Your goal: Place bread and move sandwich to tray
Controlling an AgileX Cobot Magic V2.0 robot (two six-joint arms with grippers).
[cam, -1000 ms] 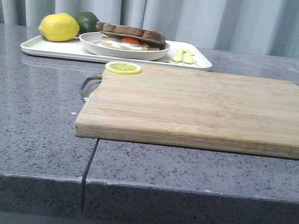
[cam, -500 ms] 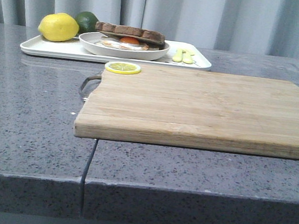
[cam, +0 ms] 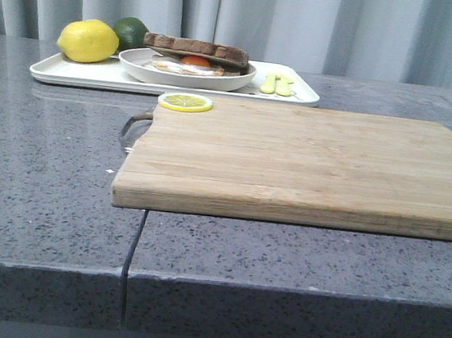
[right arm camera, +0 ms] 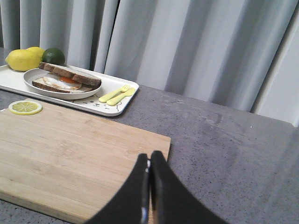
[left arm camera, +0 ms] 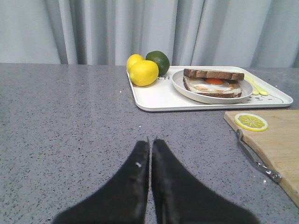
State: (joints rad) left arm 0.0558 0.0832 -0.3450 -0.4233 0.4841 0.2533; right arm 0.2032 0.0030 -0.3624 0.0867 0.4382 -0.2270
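The sandwich [left arm camera: 213, 83] sits on its plate [left arm camera: 180, 84] already on the tray [left arm camera: 154, 98] at the counter's far left, ahead and slightly right of the clenched, empty left tool [left arm camera: 150, 144], nearer than the clenched right tool [right arm camera: 149, 163].

The bench [cam: 45, 163] looks like grey speckled stone with a polished, faintly reflective top. On it lies a cutting board [cam: 309, 163] of pale, matt wood with visible grain in long strips, and a dull metal handle [left arm camera: 256, 161] at its end. Beyond the board, the tray [left arm camera: 154, 98] is smooth white plastic with a soft sheen, and the plate [left arm camera: 187, 91] on it is glossy white. The sandwich [left arm camera: 212, 83] has rough, porous brown bread. The lemon [cam: 88, 41] has dimpled, slightly shiny skin. Both claws, left [left arm camera: 150, 154] and right [right arm camera: 149, 170], are matt black. Behind the tray, the curtain [right arm camera: 196, 46] is grey pleated cloth.
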